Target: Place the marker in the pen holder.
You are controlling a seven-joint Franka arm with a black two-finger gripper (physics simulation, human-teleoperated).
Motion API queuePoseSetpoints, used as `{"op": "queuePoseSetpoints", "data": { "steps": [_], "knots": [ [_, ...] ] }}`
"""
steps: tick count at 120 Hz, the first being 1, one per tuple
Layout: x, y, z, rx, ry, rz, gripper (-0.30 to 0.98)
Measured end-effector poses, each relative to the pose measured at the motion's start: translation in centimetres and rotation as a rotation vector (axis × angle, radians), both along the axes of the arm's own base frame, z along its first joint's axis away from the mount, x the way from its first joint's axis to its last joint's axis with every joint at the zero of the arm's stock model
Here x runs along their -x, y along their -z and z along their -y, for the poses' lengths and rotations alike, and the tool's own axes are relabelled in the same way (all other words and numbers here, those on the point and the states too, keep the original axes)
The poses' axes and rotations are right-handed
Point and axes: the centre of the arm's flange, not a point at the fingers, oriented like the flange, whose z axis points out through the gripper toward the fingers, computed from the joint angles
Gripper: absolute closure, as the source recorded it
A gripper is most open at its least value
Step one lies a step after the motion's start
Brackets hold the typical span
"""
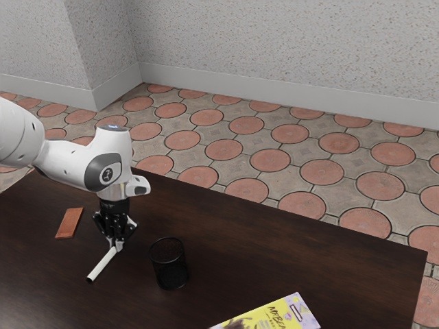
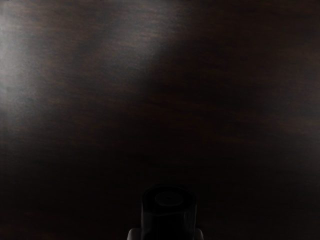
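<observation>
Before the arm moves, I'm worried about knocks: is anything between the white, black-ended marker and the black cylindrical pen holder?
Nothing visible stands between the marker in my gripper and the pen holder; the flat reddish bar lies on the gripper's other side.

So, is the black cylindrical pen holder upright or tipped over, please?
Upright: the pen holder stands on its base on the dark wooden table, its round rim facing up.
</observation>
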Motion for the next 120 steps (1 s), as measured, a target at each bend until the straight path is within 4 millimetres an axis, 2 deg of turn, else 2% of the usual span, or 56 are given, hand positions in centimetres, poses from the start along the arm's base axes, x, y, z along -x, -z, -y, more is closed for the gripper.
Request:
{"op": "queuePoseSetpoints", "data": {
  "steps": [14, 32, 42, 53, 67, 75, 83, 89, 102, 111, 120],
  "knots": [
    [-0.1, -0.4, -0.1, -0.010, -0.010, 0.010, 0.77],
    [-0.8, -2.4, -0.1, -0.025, -0.021, 0.063, 0.78],
    [-1.4, -4.5, 0.0, -0.041, -0.014, 0.124, 0.79],
    [-2.4, -8.2, 1.2, -0.066, 0.026, 0.239, 0.79],
    [-3.1, -13.7, 4.2, -0.095, 0.097, 0.388, 0.79],
    [-2.9, -17.6, 6.7, -0.102, 0.136, 0.478, 0.79],
    [-2.6, -20.4, 9.6, -0.102, 0.164, 0.547, 0.79],
    [-1.7, -20.9, 12.2, -0.094, 0.185, 0.568, 0.79],
    [1.5, -21.4, 17.9, -0.077, 0.217, 0.589, 0.79],
    [3.1, -22.1, 19.3, -0.080, 0.189, 0.605, 0.79],
    [4.4, -22.0, 20.5, -0.085, 0.157, 0.604, 0.79]
  ]
}}
